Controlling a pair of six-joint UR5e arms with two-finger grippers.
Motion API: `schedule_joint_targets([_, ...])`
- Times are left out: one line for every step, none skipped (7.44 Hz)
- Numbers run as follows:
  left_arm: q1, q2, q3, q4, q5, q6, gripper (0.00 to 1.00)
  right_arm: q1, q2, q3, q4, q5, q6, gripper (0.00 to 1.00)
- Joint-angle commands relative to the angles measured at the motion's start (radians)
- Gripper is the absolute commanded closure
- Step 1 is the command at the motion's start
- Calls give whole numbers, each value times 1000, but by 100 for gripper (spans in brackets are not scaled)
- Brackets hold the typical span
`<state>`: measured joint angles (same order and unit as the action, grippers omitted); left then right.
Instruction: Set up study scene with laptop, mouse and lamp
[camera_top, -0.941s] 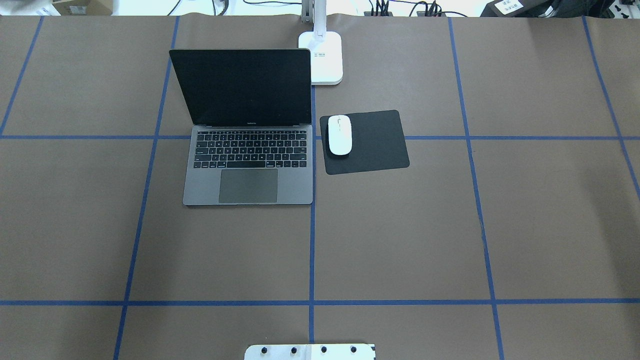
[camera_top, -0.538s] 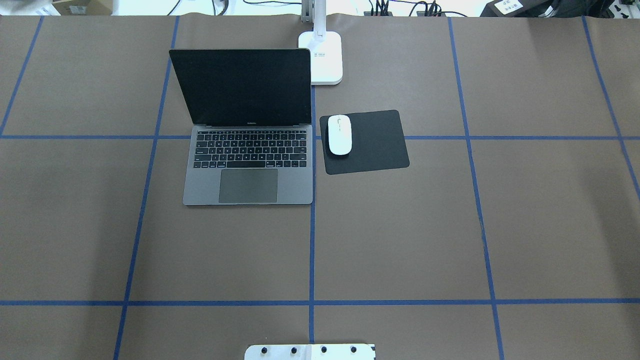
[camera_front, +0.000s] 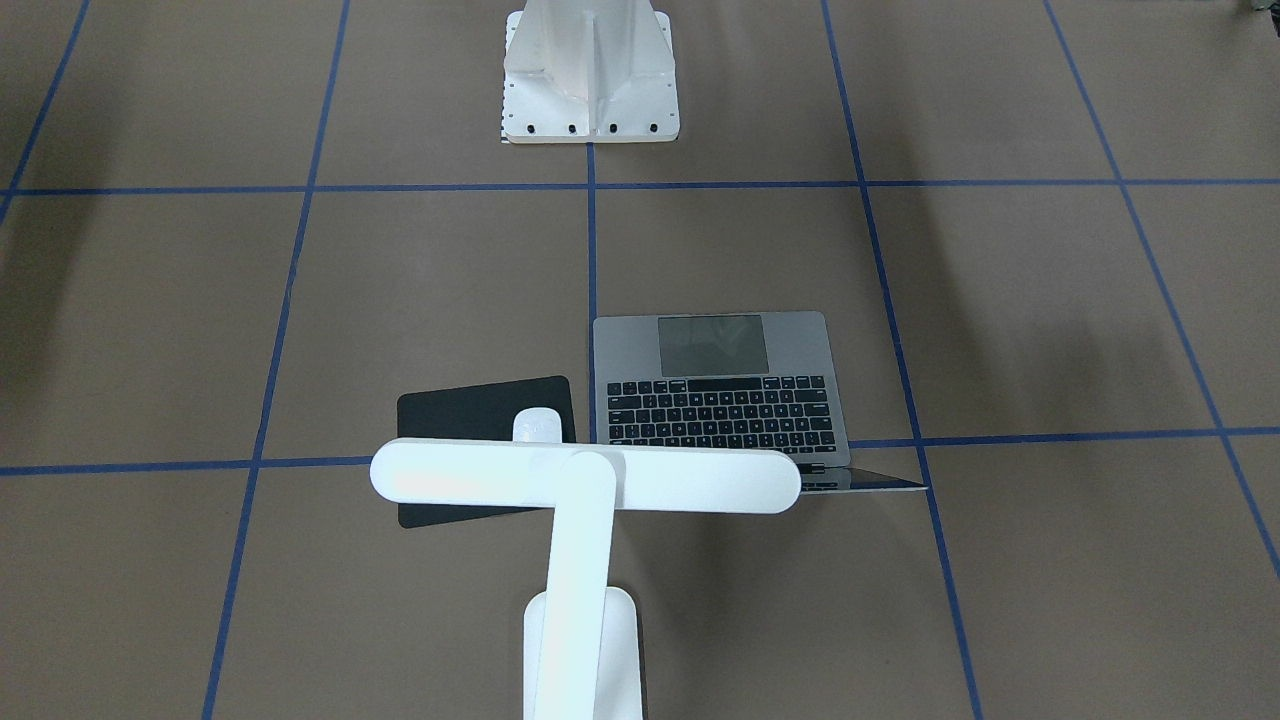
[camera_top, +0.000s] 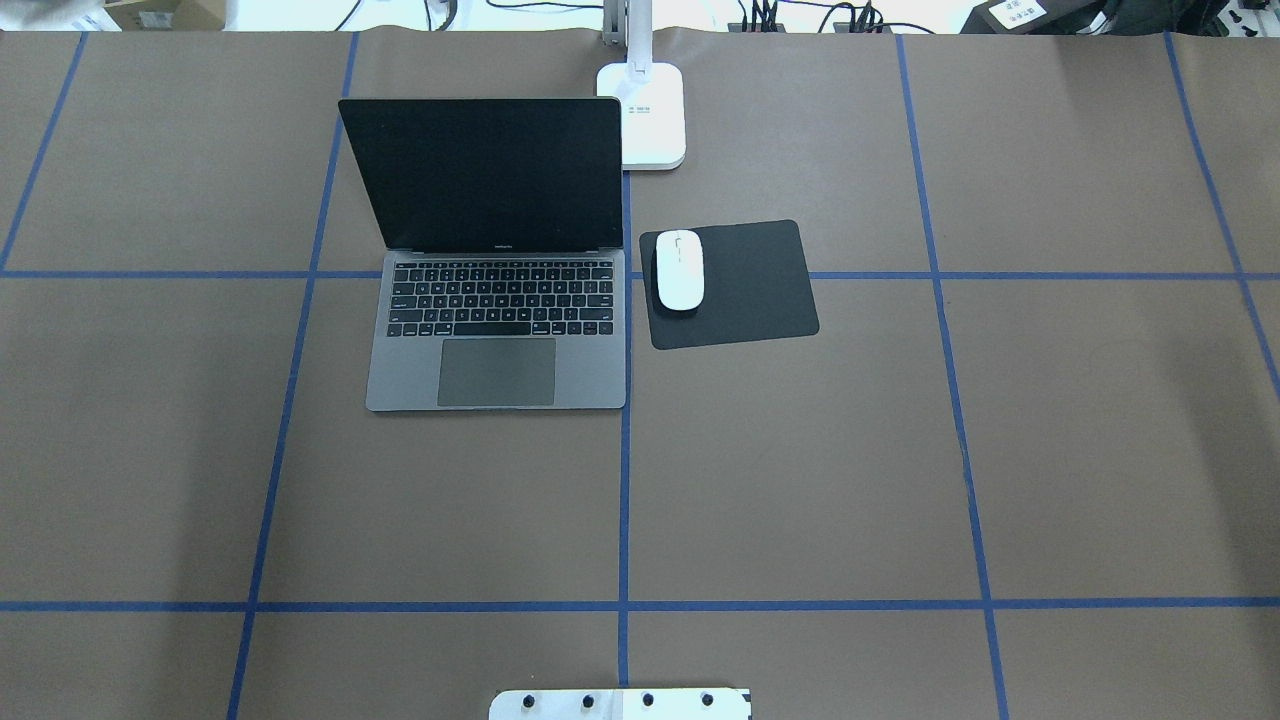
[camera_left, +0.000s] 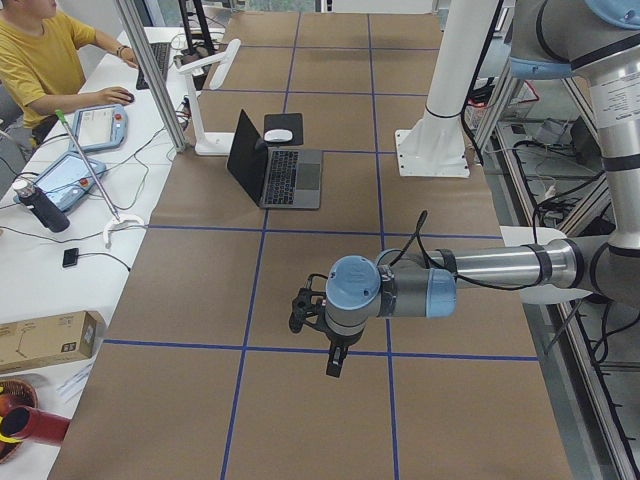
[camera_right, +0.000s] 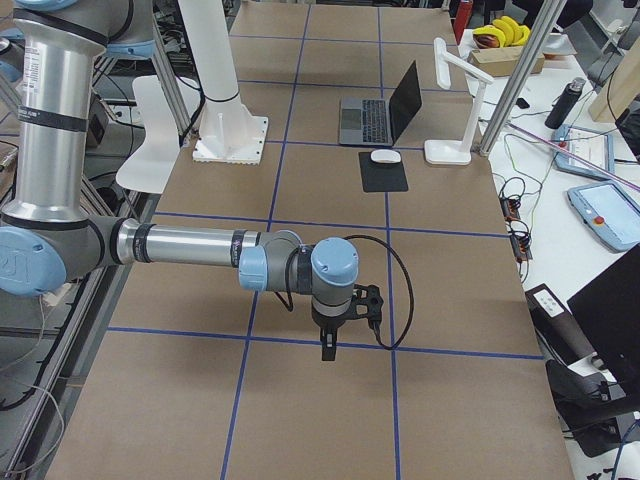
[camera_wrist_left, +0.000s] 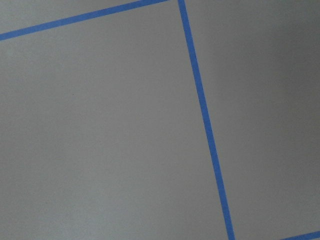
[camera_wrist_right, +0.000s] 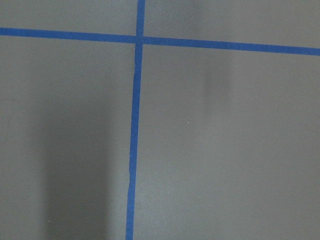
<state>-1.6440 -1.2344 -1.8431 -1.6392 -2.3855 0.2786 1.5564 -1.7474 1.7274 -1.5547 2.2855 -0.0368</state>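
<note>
Grey laptop (camera_top: 497, 340) open on brown bench (camera_top: 800, 480), white mouse (camera_top: 680, 270) on black mat (camera_top: 750, 290) just beside, lamp (camera_top: 655, 115) behind mat. Left pincer (camera_left: 333, 360) and right pincer (camera_right: 327, 345) well apart from these; together or apart, cannot tell.

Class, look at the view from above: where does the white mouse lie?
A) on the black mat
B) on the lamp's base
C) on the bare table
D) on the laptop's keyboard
A: the mouse lies on the black mat, along the mat's side nearest the laptop.
</note>
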Motion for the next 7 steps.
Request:
schedule_joint_targets([-5, -2, -8, -2, -6, 4, 0, 1, 2, 4, 4, -1, -5, 0])
schedule_joint_targets([-7, 0, -8, -1, -4, -1, 0, 2, 3, 4, 4, -3, -6, 0])
schedule_joint_targets([-7, 1, -8, -1, -4, -1, 0, 4, 5, 14, 5, -3, -6, 0])
schedule_joint_targets([-7, 0, -10, -1, -4, -1, 0, 5, 5, 18, 4, -3, -11, 0])
schedule_joint_targets([-7, 1, -10, -1, -4, -1, 0, 5, 6, 20, 5, -3, -15, 0])
schedule_joint_targets([-7, 3, -15, -1, -4, -1, 0, 5, 6, 18, 5, -3, -15, 0])
schedule_joint_targets([-7, 3, -21, -1, -4, -1, 0, 5, 8, 18, 5, -3, -9, 0])
